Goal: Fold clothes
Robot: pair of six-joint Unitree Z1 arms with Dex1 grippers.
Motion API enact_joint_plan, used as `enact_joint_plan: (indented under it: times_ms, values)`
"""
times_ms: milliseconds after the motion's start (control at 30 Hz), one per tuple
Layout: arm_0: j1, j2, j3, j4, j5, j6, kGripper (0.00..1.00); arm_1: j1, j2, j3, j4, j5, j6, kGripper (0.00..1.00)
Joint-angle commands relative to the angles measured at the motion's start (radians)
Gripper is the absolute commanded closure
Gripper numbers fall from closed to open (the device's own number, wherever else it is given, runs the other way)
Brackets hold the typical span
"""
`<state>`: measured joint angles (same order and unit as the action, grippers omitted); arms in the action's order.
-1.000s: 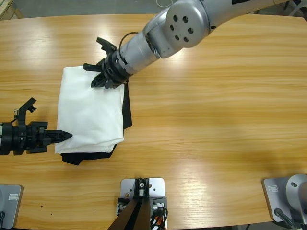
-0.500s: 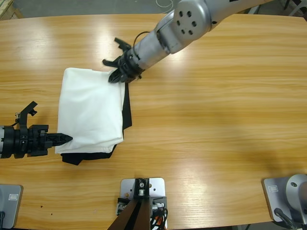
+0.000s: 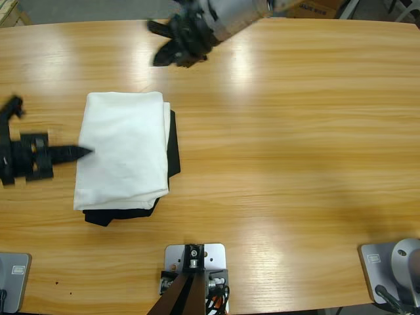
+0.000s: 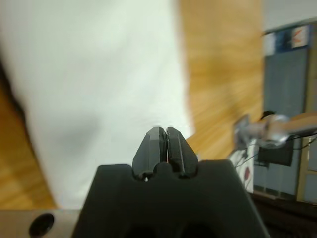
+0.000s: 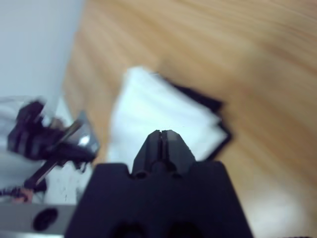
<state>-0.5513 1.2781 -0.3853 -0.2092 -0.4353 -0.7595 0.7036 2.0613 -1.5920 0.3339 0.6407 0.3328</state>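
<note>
The clothes, a white T-shirt [image 3: 121,151] folded into an upright rectangle, lie on the left half of the table. My left gripper [image 3: 84,153] comes in from the left edge, shut, with its tip at the middle of the shirt's left edge. In the left wrist view the shut gripper [image 4: 162,132] points across the white shirt [image 4: 99,74]. My right gripper [image 3: 164,56] hangs shut near the table's far edge, well beyond the shirt's far right corner. The right wrist view looks past the shut gripper [image 5: 159,134] down on the shirt [image 5: 148,106].
A black folded garment [image 3: 172,147] lies under the shirt, showing along its right side and near edge [image 5: 214,105]. Bare wooden table [image 3: 295,164] stretches to the right. The left arm [image 5: 44,134] shows blurred in the right wrist view.
My right gripper has left the shirt's far right corner and drawn back toward the far edge. My left gripper has lifted off the shirt's near left corner and moved above the middle of its left edge.
</note>
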Motion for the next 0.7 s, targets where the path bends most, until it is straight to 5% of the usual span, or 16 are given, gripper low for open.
enact_joint_plan:
  times_ms: [33, 400, 700]
  values:
    - [0.105, 0.198, -0.076, -0.060, 0.024, -0.010, 1.000, 0.165, -0.027, 0.270, -0.184, -0.022, 0.080, 1.000]
    - [0.198, 0.267, -0.039, -0.105, 0.013, 0.004, 1.000, 0.137, 0.134, 0.196, -0.210, 0.008, 0.081, 1.000]
    - [0.197, 0.265, -0.046, -0.108, -0.003, 0.003, 1.000, 0.137, 0.252, 0.179, -0.227, -0.099, 0.129, 1.000]
